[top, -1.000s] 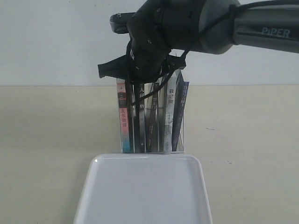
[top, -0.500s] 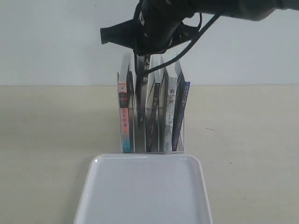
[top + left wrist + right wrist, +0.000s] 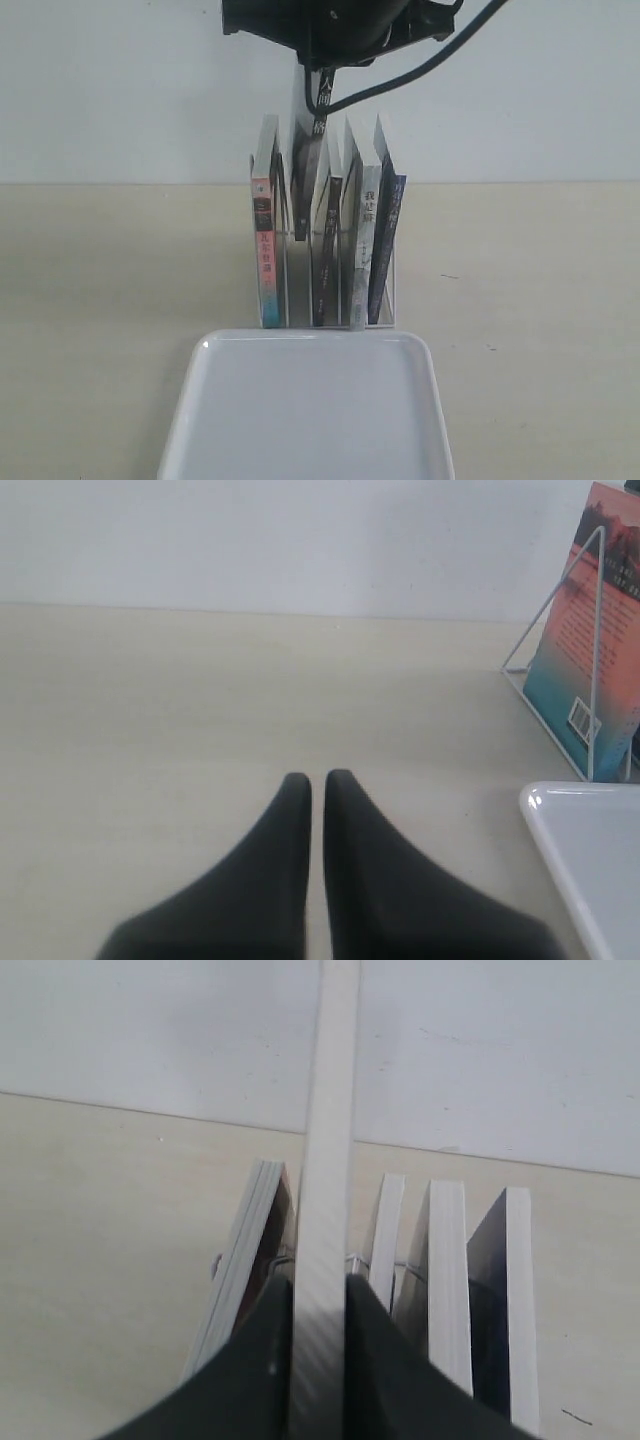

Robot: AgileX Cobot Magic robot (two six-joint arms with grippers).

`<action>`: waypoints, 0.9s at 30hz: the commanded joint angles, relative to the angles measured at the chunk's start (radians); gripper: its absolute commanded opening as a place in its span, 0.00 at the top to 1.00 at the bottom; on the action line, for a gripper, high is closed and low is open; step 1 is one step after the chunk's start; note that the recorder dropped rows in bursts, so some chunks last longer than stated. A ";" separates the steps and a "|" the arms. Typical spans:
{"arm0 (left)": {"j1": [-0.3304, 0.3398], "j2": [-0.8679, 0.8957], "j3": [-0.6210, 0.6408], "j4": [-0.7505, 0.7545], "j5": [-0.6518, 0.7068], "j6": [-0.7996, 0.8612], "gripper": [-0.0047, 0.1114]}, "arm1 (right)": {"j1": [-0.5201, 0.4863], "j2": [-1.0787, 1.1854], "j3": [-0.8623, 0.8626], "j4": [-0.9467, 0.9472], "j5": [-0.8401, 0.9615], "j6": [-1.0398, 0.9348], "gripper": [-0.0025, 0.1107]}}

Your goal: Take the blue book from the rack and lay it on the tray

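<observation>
My right gripper (image 3: 318,62) is at the top of the exterior view, shut on the upper edge of the blue book (image 3: 318,112). The book has a dark spine with white characters. It hangs upright, raised well above the other books, with its lower end still between the dividers of the clear rack (image 3: 392,290). The right wrist view shows its pale page edge (image 3: 327,1140) pinched by my right gripper (image 3: 318,1292). The white tray (image 3: 300,338) lies just in front of the rack. My left gripper (image 3: 317,778) is shut on nothing, low over the bare table.
Still in the rack are a red-and-teal-spined book (image 3: 264,250), a dark one (image 3: 325,250), a grey-white one (image 3: 364,240) and a leaning blue-spined one (image 3: 385,250). The left wrist view shows the tray corner (image 3: 585,830) and the rack's end book (image 3: 590,670).
My right gripper has risen straight up with the book, which has slid partway up out of its slot. The emptied lower slot now shows clear.
</observation>
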 commanded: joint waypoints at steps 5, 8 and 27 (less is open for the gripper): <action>0.001 -0.003 0.004 -0.011 0.002 0.002 0.92 | -0.001 -0.039 -0.004 -0.032 0.011 -0.003 0.98; 0.001 -0.003 0.004 -0.011 0.002 0.002 0.92 | -0.001 -0.057 -0.004 -0.032 0.011 -0.003 0.98; 0.001 -0.003 0.004 -0.011 0.002 0.002 0.92 | -0.001 -0.075 -0.004 -0.015 0.007 -0.001 0.98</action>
